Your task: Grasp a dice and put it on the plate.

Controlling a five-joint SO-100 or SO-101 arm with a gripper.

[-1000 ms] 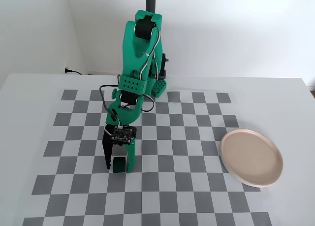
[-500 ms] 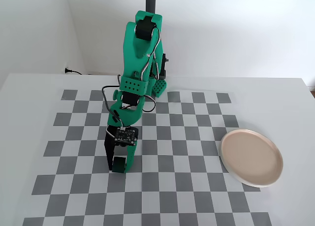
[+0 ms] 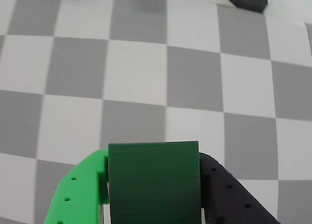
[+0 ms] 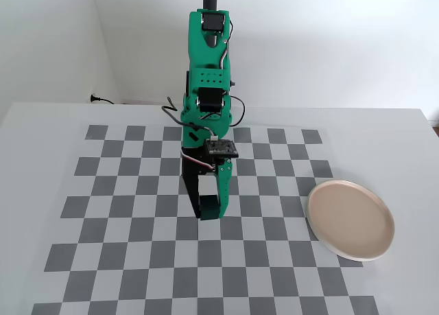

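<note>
dice [image 3: 153, 182] clamped in end effector [image 3: 151, 204], lower edge cropped

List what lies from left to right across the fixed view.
Wall socket plug → green arm with its gripper holding the dice → plate.

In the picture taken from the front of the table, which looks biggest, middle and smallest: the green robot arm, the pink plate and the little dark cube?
Largest to smallest, as they look in the fixed view:
1. The green robot arm, tall and far the biggest.
2. The plate.
3. The dice, a small dark cube held between the fingers of the hand, partly hidden there.
</note>
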